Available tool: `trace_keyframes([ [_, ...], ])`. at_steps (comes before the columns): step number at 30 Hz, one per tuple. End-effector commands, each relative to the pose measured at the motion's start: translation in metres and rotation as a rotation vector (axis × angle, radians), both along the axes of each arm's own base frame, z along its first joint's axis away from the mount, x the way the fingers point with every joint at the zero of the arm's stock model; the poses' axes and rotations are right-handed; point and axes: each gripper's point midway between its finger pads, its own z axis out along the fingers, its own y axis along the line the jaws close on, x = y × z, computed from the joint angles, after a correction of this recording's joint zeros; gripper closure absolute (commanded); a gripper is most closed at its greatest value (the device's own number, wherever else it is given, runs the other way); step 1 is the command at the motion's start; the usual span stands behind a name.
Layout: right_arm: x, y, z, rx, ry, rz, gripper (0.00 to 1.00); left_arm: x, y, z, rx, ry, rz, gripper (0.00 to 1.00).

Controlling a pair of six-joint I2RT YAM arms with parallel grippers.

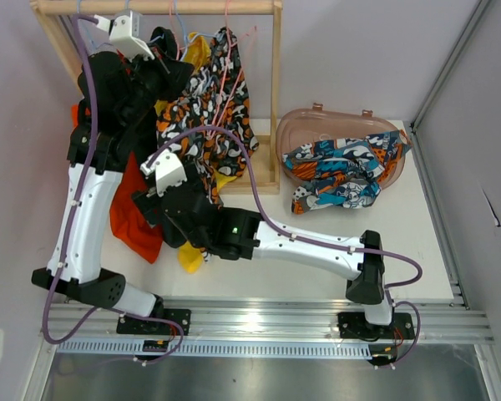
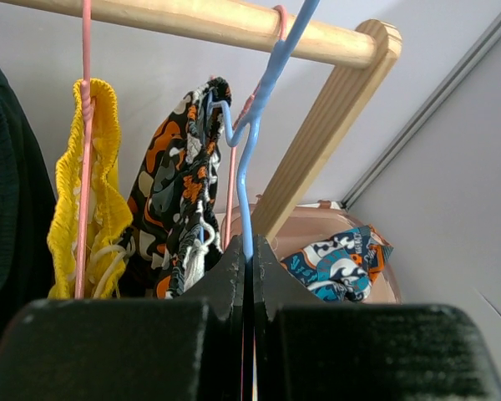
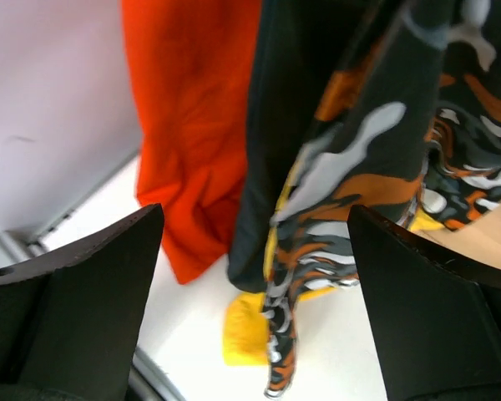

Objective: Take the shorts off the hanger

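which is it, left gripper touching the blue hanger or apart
Touching. The left wrist view shows the left gripper shut on the blue hanger, whose wire runs down between its closed jaws.

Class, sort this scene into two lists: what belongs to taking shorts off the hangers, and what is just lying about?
Belongs: black-white-orange shorts, yellow shorts, orange-red shorts, black shorts, blue hanger, wooden rack, left gripper shut on that hanger, open right gripper.

Lying about: pink tub, teal patterned shorts inside it, off any hanger.
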Motion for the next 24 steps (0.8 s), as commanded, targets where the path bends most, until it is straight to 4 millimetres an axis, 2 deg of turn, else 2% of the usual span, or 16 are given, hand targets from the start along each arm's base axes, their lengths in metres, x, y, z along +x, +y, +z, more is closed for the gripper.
trace_keyframes([
  [1, 0.004, -0.016, 0.041, 0.086, -0.036, -0.080, 0.09, -0.035, 0.001, 0.037, -0.052, -0.112, -0.046, 1.00],
  [3, 0.003, -0.019, 0.037, 0.081, -0.027, -0.083, 0.35, -0.043, 0.005, 0.043, -0.055, -0.134, -0.043, 1.00],
  [4, 0.001, -0.021, 0.036, 0.078, -0.026, -0.090, 0.49, -0.043, 0.006, 0.039, -0.050, -0.128, -0.036, 1.00],
  [5, -0.002, -0.024, 0.035, 0.079, -0.024, -0.095, 0.73, -0.045, 0.007, 0.040, -0.048, -0.131, -0.034, 1.00],
  [7, -0.007, -0.032, 0.030, 0.071, -0.020, -0.117, 0.93, -0.045, 0.008, 0.039, -0.045, -0.125, -0.029, 1.00],
  [8, -0.017, -0.033, 0.028, 0.067, -0.018, -0.111, 1.00, -0.045, 0.009, 0.039, -0.044, -0.126, -0.028, 1.00],
  [9, -0.024, -0.034, 0.027, 0.073, -0.021, -0.112, 1.00, -0.046, 0.010, 0.041, -0.045, -0.130, -0.028, 1.00],
  [11, -0.037, -0.044, 0.013, 0.048, -0.021, -0.117, 1.00, -0.047, 0.011, 0.044, -0.041, -0.143, -0.022, 1.00],
  [13, -0.068, -0.046, -0.002, 0.033, -0.008, -0.079, 1.00, -0.044, 0.015, 0.047, -0.033, -0.151, -0.001, 1.00],
  [14, -0.077, -0.050, -0.009, 0.023, -0.011, -0.088, 1.00, -0.048, 0.017, 0.059, -0.032, -0.181, 0.004, 1.00],
  [15, -0.100, -0.048, -0.014, 0.017, -0.010, -0.060, 1.00, -0.039, 0.017, 0.056, -0.022, -0.170, 0.014, 1.00],
  [16, -0.112, -0.049, -0.019, 0.020, 0.001, -0.056, 1.00, -0.035, 0.017, 0.054, -0.015, -0.163, 0.017, 1.00],
  [17, -0.120, -0.056, -0.032, -0.014, -0.005, -0.077, 1.00, -0.039, 0.022, 0.068, -0.015, -0.191, 0.026, 1.00],
  [18, -0.142, -0.055, -0.039, -0.024, -0.006, -0.053, 1.00, -0.035, 0.022, 0.067, -0.011, -0.183, 0.031, 1.00],
  [22, -0.176, -0.069, -0.071, -0.050, 0.030, -0.072, 1.00, -0.020, 0.027, 0.074, -0.011, -0.188, 0.043, 1.00],
  [24, -0.182, -0.075, -0.088, -0.044, 0.062, -0.095, 1.00, -0.017, 0.031, 0.074, -0.011, -0.184, 0.048, 1.00],
])
